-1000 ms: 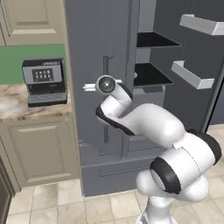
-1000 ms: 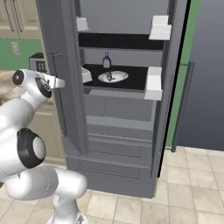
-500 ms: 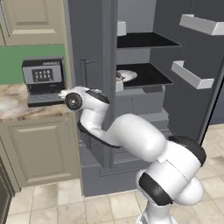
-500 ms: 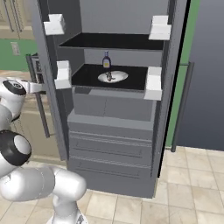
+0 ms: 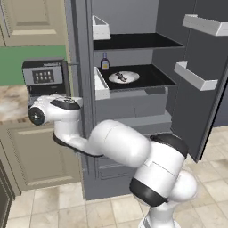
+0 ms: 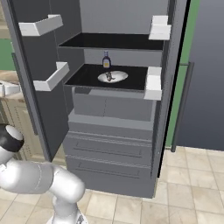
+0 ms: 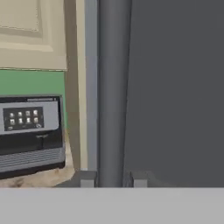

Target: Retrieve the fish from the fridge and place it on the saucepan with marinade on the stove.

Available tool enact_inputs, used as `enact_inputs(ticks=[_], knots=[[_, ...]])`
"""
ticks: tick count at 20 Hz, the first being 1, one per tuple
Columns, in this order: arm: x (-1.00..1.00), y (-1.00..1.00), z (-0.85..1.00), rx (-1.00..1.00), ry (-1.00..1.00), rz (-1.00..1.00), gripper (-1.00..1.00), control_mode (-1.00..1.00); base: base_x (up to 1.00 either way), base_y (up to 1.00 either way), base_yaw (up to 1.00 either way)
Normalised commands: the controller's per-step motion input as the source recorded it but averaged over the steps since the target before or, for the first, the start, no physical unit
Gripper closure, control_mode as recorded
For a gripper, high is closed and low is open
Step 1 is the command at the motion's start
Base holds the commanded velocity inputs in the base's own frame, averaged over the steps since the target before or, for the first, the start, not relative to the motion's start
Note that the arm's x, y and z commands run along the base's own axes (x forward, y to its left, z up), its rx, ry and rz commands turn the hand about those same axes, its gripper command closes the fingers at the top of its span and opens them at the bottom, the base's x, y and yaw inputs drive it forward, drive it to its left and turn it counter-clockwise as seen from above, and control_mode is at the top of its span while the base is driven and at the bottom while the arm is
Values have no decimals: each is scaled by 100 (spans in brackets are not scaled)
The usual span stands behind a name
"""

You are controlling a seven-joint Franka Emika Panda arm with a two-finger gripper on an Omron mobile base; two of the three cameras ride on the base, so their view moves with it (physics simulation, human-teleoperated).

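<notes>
**A:** Fish (image 5: pixel 121 77), the small slender silver-grey one, is lying on a round white plate (image 5: pixel 132 78) on the fridge's black middle shelf (image 5: pixel 153 78), near the shelf's front edge, with a small dark bottle (image 5: pixel 104 62) standing behind it.

**B:** So it's the door-opening step, I reckon? Both doors of the tall dark grey fridge (image 6: pixel 109 131) are standing wide.

**A:** Yep. The two-finger gripper (image 7: pixel 110 178) is sitting around the long thin vertical bar handle (image 7: pixel 111 92), fingertips either side. Can't tell whether they're squeezing it.

**B:** Next it needs to let go, swing round the door's edge and reach into the shelf.
</notes>
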Motion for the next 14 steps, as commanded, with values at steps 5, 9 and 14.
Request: enact_inputs(ticks=[5, 9, 14], knots=[[-100, -17, 19, -1, -23, -9, -100, -100, 0, 0, 0], [-100, -56, 49, 1, -23, -8, -100, -100, 0, 0, 0], [-79, -92, 57, 6, -12, -7, -100, -100, 0, 0, 0]])
